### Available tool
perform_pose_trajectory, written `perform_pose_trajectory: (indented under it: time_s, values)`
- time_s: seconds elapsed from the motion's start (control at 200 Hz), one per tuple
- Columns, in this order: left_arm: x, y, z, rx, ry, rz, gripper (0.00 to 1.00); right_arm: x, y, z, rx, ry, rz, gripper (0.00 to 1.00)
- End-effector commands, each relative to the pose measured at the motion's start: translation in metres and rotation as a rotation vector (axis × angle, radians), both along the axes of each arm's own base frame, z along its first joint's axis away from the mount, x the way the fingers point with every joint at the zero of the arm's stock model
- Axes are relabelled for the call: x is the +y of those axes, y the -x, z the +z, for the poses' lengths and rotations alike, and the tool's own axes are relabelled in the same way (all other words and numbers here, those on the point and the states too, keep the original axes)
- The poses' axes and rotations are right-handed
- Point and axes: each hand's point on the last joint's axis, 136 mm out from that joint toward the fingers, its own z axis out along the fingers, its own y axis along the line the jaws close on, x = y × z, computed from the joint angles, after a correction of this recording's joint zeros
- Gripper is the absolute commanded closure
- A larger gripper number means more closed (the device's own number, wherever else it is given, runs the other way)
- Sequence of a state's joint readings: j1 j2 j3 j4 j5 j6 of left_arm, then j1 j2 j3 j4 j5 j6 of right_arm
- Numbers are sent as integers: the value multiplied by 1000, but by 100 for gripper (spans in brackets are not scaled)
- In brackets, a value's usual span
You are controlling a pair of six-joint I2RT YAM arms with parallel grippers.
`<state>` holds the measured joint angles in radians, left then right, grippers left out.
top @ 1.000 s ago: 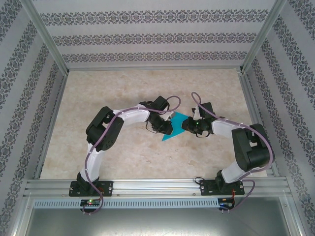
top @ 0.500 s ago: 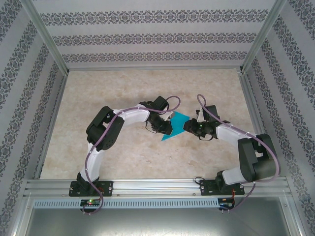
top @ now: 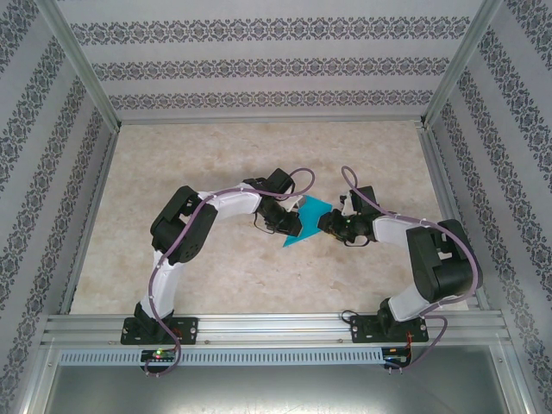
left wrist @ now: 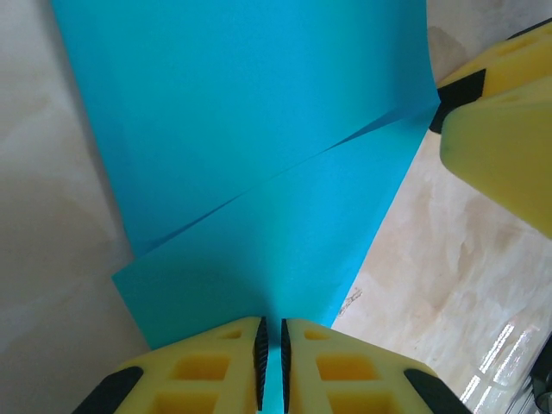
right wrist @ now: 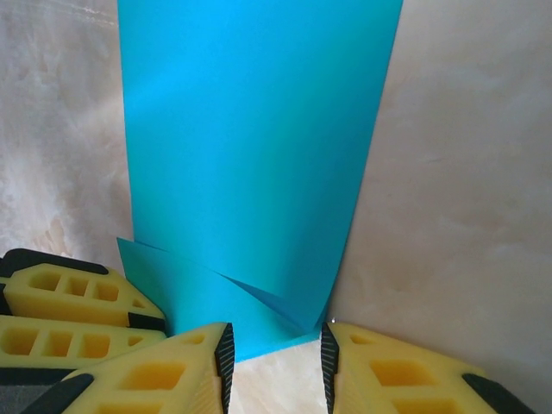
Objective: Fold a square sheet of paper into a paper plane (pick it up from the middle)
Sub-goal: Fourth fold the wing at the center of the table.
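We see the thin, flat teal-blue paper sheet (top: 309, 216) mid-table, slightly right of centre, spanning the gap between the two grippers in the top view. Its outline there is roughly triangular, with a narrow tip pointing toward the near edge. In the left wrist view the sheet (left wrist: 259, 172) shows one diagonal edge where an upper layer lies over a lower one, so it's folded at least once. We can't tell whether it lies flat on the surface or sits slightly lifted. The left gripper (left wrist: 272, 354) has its yellow foam fingers pressed together on the sheet's edge, with paper sandwiched in the thin slit between them: clamped on the sheet. The right gripper (right wrist: 274, 354) sits at the opposite edge with its jaws apart. The sheet's edge and a small folded corner reach into the gap, not pinched. From the right wrist, the left gripper's stacked yellow fingers (right wrist: 78, 293) show at lower left, at the sheet's corner. From the left wrist, one right finger (left wrist: 496, 129) sits just beside the sheet's far corner. In the top view both arms bend inward, wrists facing each other. Underneath is a beige marbled tabletop (top: 216, 164), ringed by an aluminium frame (top: 276, 326) and patterned wallpaper panels (top: 259, 65).
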<state>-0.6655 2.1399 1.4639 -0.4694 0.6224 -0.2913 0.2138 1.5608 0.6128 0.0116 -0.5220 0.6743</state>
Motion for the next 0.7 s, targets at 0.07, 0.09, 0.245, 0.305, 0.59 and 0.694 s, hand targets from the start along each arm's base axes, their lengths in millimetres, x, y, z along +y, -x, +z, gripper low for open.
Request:
perform_pose_trajectory:
  time_s: [0.07,0.09,0.245,0.305,0.59,0.694]
  values:
    - [12,9,-16,32,-39,-9,82,12,-6,5,-17,-50,16,66]
    - [12,10,-16,34,-39,-10,82,12,-7,6,-20,-55,16,66]
    - [14,11,-17,39,-43,-10,82,14,-7,10,-28,-75,13,67]
    - [13,11,-17,38,-42,-10,82,14,-7,11,-30,-78,12,67]
    - [13,12,-18,43,-41,-13,82,17,-8,16,-38,-112,5,67]
    - [14,12,-18,44,-43,-14,82,20,-9,19,-43,-137,3,67]
